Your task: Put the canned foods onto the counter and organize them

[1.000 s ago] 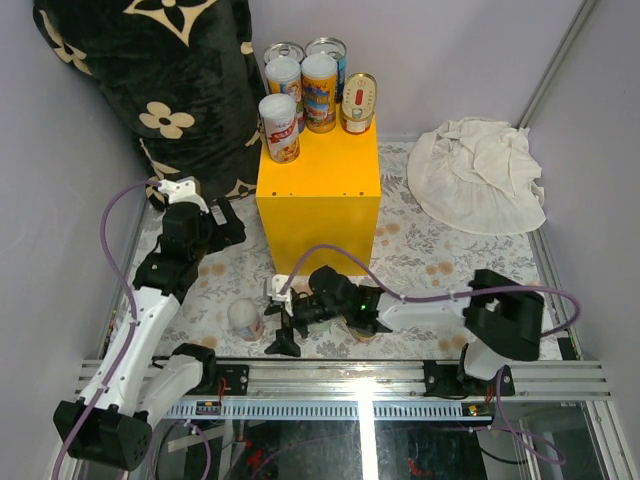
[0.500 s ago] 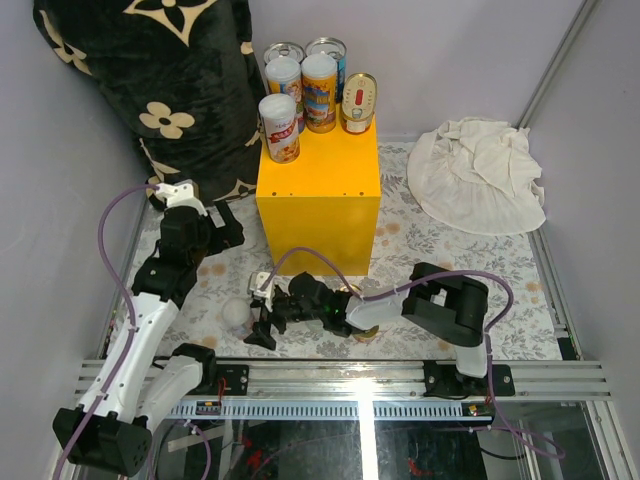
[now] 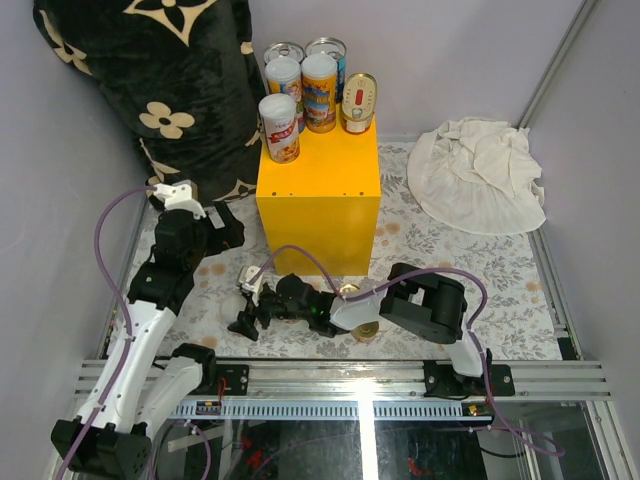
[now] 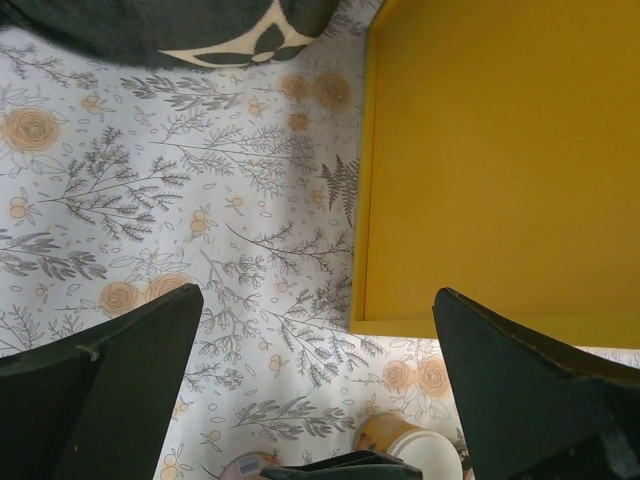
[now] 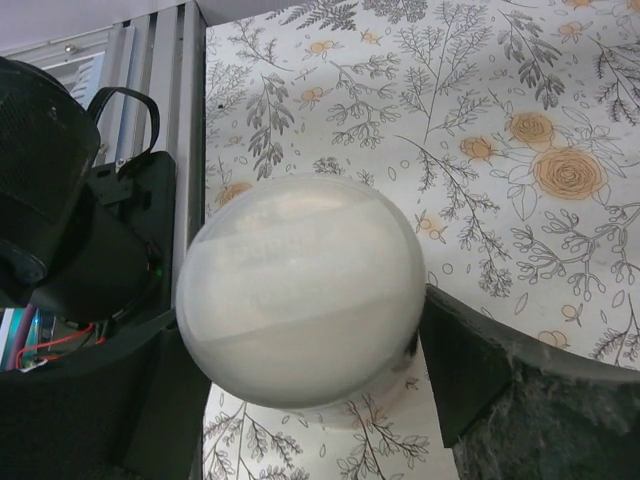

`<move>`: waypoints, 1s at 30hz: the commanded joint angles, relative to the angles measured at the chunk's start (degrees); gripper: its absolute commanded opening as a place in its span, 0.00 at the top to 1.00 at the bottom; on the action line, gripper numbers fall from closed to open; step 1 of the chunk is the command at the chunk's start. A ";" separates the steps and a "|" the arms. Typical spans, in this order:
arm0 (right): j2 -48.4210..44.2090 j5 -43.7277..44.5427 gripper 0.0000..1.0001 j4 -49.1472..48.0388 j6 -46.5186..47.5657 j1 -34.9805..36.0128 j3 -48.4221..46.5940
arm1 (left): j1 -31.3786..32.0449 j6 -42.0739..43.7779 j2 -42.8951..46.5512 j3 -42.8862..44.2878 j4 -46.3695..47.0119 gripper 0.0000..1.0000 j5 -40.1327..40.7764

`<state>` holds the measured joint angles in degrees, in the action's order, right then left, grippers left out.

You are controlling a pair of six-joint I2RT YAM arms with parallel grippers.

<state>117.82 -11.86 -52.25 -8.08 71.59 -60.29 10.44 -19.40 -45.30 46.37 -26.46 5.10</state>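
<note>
- The small white-lidded can [image 5: 298, 288] stands upright on the floral mat [image 4: 150, 200], toward the table's near-left corner; its lid is round, smooth and matte.
- The right gripper [image 5: 300, 345] straddles it, fingers against both sides, not yet clamped; the boxy yellow wooden counter [image 3: 318, 190] lies beyond, toward the far edge.
- The left gripper [image 4: 315, 400] is spread wide; it holds nothing.

Partly unseen
Right wrist view, centre: the white-lidded can [image 5: 300, 290] shows only a blurred lid, label hidden. Upper middle of the top view, the rear silver-topped cans [image 3: 330, 44] sit half behind the front cans [image 3: 320, 90].
</note>
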 commanded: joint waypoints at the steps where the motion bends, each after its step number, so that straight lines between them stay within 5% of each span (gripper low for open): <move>1: 0.90 2.71 0.27 -5.26 -0.19 1.00 -2.50 | -0.37 2.34 0.10 0.36 2.67 0.00 -4.24; 6: -2.10 1.31 0.78 -6.10 -0.45 1.01 -0.60 | -0.42 2.61 0.51 0.50 3.14 0.00 -5.83; 10: -8.74 0.38 1.00 -4.72 1.17 1.01 1.88 | -0.44 0.95 0.77 0.39 3.28 0.00 -2.70; 15: -18.73 0.45 1.00 -7.16 0.26 1.01 6.91 | -0.43 -0.86 3.29 -0.10 3.63 0.00 5.00; 22: -34.40 -1.24 1.00 -3.02 2.64 0.60 11.61 | -0.40 0.90 7.56 -2.77 6.56 0.00 4.09; 30: -52.65 0.17 1.00 17.97 10.56 -2.88 9.49 | -0.38 -0.48 5.99 -1.38 5.26 0.00 3.77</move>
<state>73.73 -12.14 -39.13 -2.81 70.91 -46.83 10.44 -19.00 -38.59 44.18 -23.97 7.31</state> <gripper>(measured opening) 0.715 0.996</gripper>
